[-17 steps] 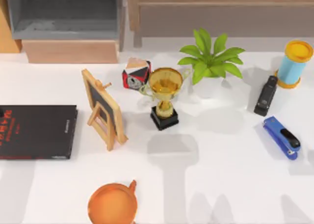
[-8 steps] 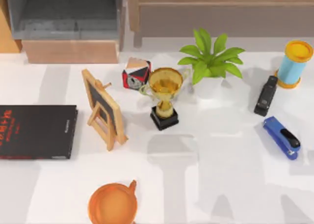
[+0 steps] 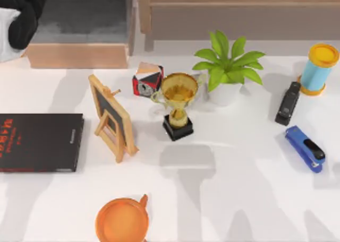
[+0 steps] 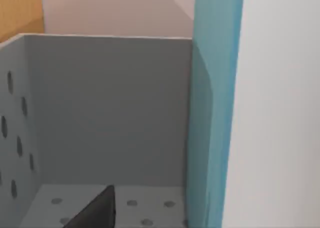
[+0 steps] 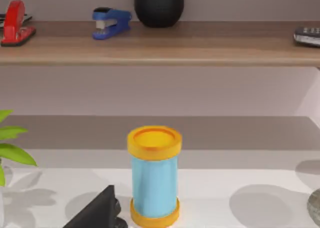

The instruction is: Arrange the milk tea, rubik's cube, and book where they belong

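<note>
— Where's the book [image 4: 215, 113]?
— Upright at the grey bin [image 4: 100, 113], far left, by the left gripper [image 3: 21, 19].
— Clamped?
— Cannot tell. Right gripper [image 5: 97, 213] faces the blue tube [image 5: 154, 175]; same doubt.

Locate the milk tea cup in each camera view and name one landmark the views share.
Top view: the milk tea cup stands at the table's right, near the back.
Right wrist view: straight ahead, upright before the shelf.
Left wrist view: a grey bin instead.
Shared landmark: the green plant.
</note>
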`<action>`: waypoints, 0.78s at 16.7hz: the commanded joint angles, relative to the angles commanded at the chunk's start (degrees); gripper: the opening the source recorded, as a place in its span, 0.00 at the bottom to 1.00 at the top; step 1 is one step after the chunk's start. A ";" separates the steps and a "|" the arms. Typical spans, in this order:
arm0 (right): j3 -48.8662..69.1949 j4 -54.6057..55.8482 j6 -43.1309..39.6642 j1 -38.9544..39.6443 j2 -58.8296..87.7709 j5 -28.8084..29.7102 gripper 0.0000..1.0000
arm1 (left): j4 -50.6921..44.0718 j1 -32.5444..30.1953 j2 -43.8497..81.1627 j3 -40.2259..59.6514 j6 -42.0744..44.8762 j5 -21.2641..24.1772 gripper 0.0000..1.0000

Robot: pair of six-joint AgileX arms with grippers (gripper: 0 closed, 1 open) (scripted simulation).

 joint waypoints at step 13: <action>0.00 0.00 0.00 0.00 0.00 0.00 1.00 | -1.67 0.36 6.22 7.43 0.03 0.39 1.00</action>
